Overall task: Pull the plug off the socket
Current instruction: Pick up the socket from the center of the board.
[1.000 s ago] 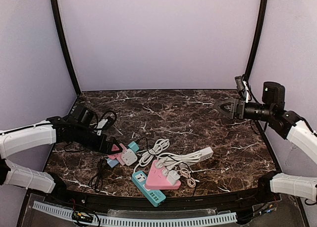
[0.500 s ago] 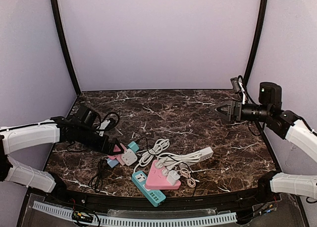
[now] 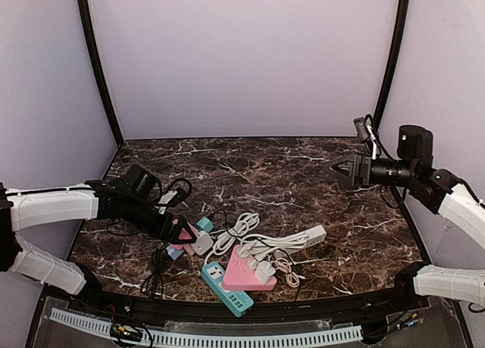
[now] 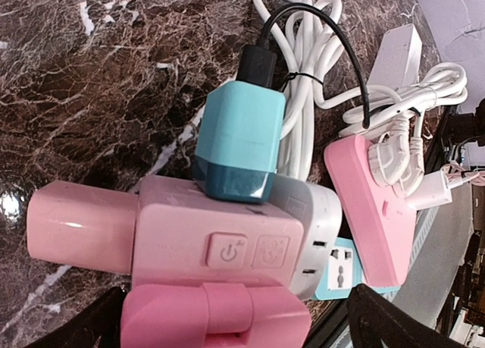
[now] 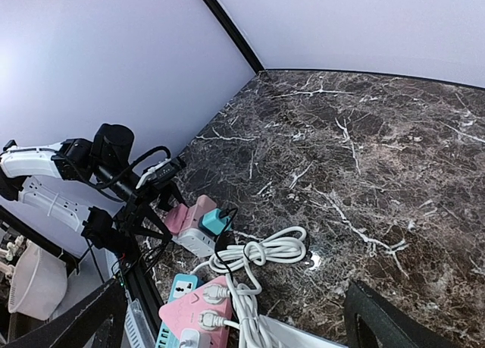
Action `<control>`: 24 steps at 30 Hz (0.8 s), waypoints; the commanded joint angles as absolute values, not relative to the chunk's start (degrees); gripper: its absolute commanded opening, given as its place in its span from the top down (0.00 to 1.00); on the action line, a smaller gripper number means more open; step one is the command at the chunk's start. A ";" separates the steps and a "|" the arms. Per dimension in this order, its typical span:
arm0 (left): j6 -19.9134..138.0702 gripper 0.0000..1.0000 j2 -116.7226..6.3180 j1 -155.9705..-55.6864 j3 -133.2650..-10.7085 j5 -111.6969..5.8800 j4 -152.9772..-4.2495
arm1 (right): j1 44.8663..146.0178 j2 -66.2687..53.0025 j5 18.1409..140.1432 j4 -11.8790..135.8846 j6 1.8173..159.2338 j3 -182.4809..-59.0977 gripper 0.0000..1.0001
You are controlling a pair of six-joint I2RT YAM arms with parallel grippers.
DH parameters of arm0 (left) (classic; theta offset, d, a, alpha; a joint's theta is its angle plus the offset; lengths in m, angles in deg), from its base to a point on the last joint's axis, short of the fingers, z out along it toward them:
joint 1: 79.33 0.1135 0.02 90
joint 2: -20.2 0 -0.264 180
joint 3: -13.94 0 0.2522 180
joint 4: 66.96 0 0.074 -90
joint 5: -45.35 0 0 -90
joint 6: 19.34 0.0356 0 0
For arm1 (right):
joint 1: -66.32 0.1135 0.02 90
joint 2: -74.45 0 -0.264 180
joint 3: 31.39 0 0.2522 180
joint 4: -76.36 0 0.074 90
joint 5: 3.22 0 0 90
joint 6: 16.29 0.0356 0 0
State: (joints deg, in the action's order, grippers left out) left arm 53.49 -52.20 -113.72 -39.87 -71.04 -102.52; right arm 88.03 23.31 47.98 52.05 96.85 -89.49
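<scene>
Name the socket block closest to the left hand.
The pink cube socket carrying the teal plug, right at the left hand; the pink wedge, teal strip and white strip lie farther right.

Table: dark marble slab [image 3: 288,174], white-veined, stretching away from my 2 bases.
Landmark: pink triangular socket [image 3: 244,273], near my edge.
Front-left of it: teal power strip [image 3: 226,289], touching.
Behind it: white cable coil [image 3: 233,233].
Right-rear: white power strip [image 3: 307,236].
Left: pink cube socket [image 4: 220,246]; black cable [image 3: 151,272] further left.
</scene>
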 commanded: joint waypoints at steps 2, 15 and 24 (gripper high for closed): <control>54.70 0.00 -54.09 -114.72 -41.95 -66.03 -106.09 | 88.44 24.01 48.36 51.33 96.05 -89.47 0.02; 57.22 0.13 -54.29 -116.43 -43.79 -60.77 -107.69 | 88.46 23.26 48.72 51.88 95.86 -87.96 0.01; 57.73 0.30 -55.31 -116.80 -43.57 -62.30 -107.43 | 88.50 23.55 49.25 52.28 96.44 -87.39 0.01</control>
State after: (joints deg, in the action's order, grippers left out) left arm 56.94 -54.73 -116.28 -43.13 -62.41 -105.86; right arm 88.03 23.29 48.54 51.81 96.50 -88.29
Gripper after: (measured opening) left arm 0.767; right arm 0.986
